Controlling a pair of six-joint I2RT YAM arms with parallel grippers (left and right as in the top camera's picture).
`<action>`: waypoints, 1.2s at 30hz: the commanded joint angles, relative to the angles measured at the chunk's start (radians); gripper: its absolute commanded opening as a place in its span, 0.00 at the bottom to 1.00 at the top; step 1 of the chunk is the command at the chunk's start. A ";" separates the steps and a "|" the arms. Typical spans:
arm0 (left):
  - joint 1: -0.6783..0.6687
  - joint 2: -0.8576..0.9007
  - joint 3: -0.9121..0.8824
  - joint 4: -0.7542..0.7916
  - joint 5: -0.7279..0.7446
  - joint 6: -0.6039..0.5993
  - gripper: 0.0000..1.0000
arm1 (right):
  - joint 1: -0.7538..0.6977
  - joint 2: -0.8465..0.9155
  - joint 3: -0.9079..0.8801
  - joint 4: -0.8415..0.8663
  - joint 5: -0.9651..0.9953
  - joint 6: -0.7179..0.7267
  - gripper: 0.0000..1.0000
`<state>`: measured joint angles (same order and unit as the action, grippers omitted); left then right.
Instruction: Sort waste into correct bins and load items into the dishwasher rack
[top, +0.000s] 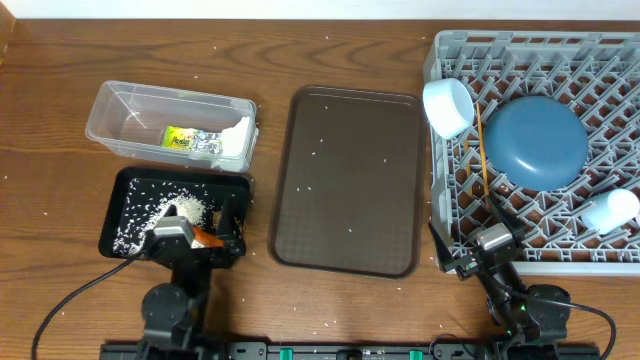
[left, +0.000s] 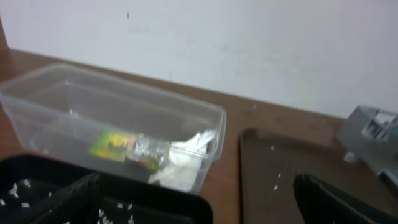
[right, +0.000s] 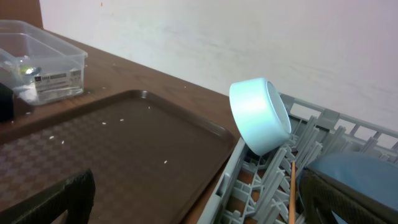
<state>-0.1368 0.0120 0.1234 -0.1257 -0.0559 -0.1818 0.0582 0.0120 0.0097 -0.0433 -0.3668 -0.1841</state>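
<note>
Your left wrist view: clear tub (left: 62, 118) holding the crumpled wrapper (left: 127, 149); black tray (left: 168, 208) with rice grains (left: 17, 188) in front.

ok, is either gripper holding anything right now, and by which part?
Nothing held. The left gripper and the right gripper both stand open, with nothing between their fingers.
</note>
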 joint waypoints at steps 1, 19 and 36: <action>-0.004 -0.010 -0.080 0.066 -0.005 0.012 0.98 | 0.005 -0.006 -0.004 0.000 0.000 0.015 0.99; -0.005 -0.008 -0.119 0.060 -0.005 0.012 0.98 | 0.005 -0.006 -0.004 0.000 0.000 0.015 0.99; -0.005 -0.008 -0.119 0.060 -0.005 0.012 0.98 | 0.005 -0.006 -0.004 0.000 0.000 0.015 0.99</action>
<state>-0.1387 0.0109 0.0311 -0.0410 -0.0521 -0.1818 0.0582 0.0113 0.0090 -0.0422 -0.3668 -0.1841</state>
